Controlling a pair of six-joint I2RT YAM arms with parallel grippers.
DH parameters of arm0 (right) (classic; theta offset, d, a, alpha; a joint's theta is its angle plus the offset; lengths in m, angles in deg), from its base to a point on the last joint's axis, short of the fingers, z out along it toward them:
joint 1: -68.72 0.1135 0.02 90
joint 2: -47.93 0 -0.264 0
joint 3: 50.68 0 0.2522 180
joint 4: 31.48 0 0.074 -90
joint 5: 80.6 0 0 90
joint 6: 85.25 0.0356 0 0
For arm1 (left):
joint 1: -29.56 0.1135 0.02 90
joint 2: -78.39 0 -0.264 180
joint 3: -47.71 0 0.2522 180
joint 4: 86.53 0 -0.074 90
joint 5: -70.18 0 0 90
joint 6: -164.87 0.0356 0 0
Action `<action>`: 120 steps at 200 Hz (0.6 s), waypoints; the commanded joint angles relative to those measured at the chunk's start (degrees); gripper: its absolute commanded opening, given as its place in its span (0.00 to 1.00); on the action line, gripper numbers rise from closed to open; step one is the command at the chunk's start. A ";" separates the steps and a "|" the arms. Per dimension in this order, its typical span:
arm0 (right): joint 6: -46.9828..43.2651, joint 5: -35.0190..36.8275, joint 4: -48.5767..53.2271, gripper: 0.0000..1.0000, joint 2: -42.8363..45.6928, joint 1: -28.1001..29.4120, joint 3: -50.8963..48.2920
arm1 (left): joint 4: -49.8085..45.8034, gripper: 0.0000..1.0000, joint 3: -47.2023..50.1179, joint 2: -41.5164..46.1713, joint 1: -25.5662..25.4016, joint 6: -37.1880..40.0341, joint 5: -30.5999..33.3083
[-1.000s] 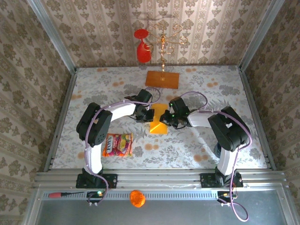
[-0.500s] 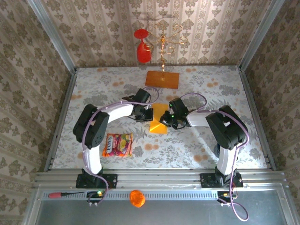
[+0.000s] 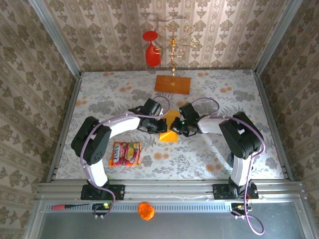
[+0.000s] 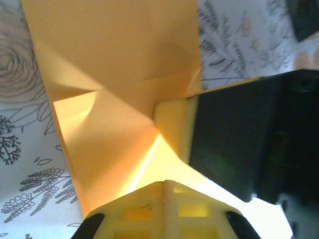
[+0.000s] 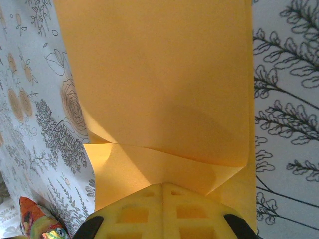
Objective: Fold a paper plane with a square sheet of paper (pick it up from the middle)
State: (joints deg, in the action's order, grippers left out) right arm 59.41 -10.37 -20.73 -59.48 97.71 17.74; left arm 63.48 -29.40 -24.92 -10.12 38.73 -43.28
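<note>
Yellow-orange sheet of paper (image 3: 169, 135), partly folded with flaps and creases showing, lies flat at centre of floral table (image 3: 209, 159). Both arms bend inward from near edge, elbows out, wrists low, meeting over paper. Left gripper (image 3: 160, 125) at paper's left edge, jaws closed tight, tips just above paper. Right gripper (image 3: 175, 128) at right edge, jaws likewise closed, tips on folded edge. Whether either pinches paper, cannot tell.
</note>
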 commanded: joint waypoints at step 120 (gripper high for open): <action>2.81 1.77 10.64 0.00 -2.58 -0.83 -0.01 | 7.36 0.00 1.48 -5.04 -0.31 -2.51 -5.45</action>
State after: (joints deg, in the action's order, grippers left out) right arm 61.18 -10.59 -18.78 -59.51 97.47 18.55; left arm 69.10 -28.64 -28.92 -10.12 36.89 -47.43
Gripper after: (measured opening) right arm 0.047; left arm 0.053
